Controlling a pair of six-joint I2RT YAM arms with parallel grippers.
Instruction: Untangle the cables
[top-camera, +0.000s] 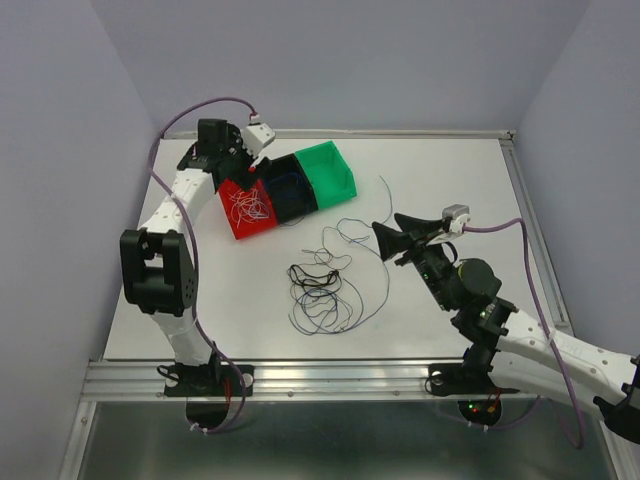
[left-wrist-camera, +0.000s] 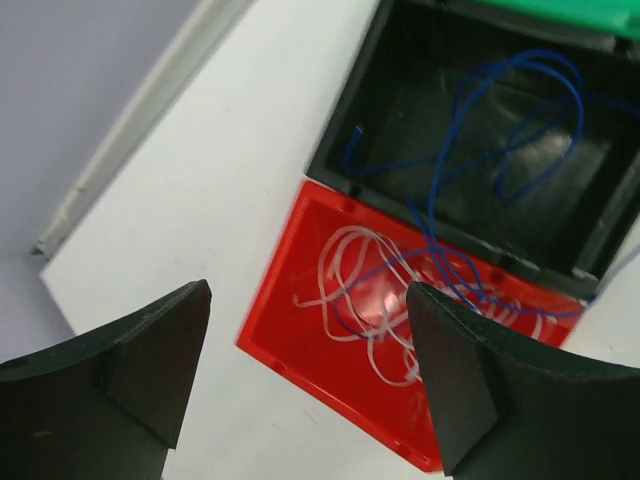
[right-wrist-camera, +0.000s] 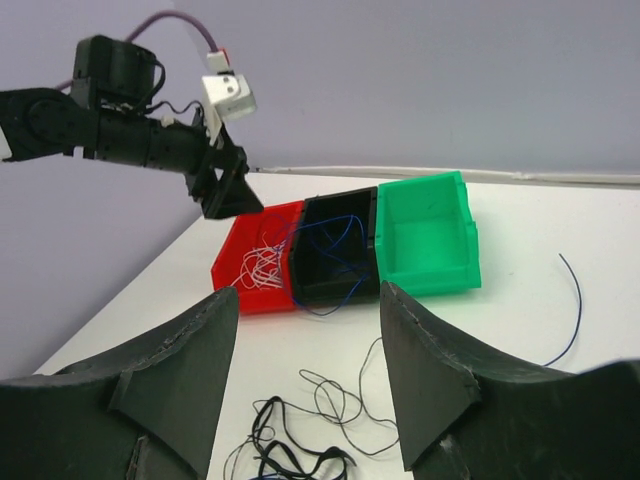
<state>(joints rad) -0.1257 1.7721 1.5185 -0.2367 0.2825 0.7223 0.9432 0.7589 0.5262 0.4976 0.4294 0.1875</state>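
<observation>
A tangle of black and dark blue cables lies on the table's middle; it also shows in the right wrist view. White cables lie in the red bin. Blue cables lie in the black bin and spill into the red one. My left gripper is open and empty above the red bin's far edge. My right gripper is open and empty, raised just right of the tangle. One long blue strand runs past it.
Red bin, black bin and green bin stand in a row at the back left. The green bin holds nothing. The left arm reaches over the red bin. Walls enclose the table.
</observation>
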